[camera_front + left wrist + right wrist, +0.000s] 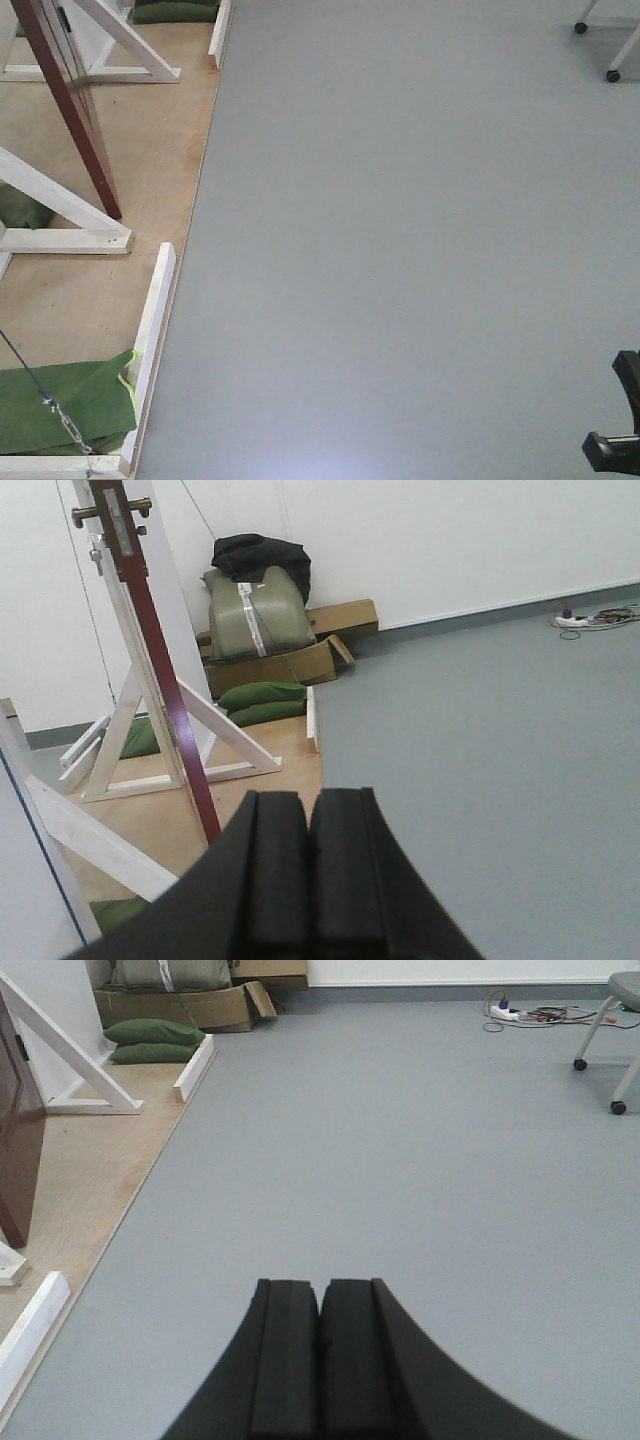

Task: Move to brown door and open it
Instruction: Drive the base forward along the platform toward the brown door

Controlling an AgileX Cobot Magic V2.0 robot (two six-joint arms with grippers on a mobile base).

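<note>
Left gripper (311,815): black pads closed flush against each other, holding nothing, raised over the grey floor (480,760). Right gripper (321,1300): likewise closed pad to pad, empty, low over the same floor. Brown door (165,695): glossy reddish-brown, seen edge-on from the left wrist, upright on the plywood platform (100,290), left of the grey floor, well apart from both grippers. Brass lever handle (105,510): high on the door's edge. White braces (215,725): slanted up toward the door from both sides. Green sandbags (262,697): stacked at the platform's far corner, just in front of a cardboard box (275,665). Chair casters (579,1063): far right side of the floor.
</note>
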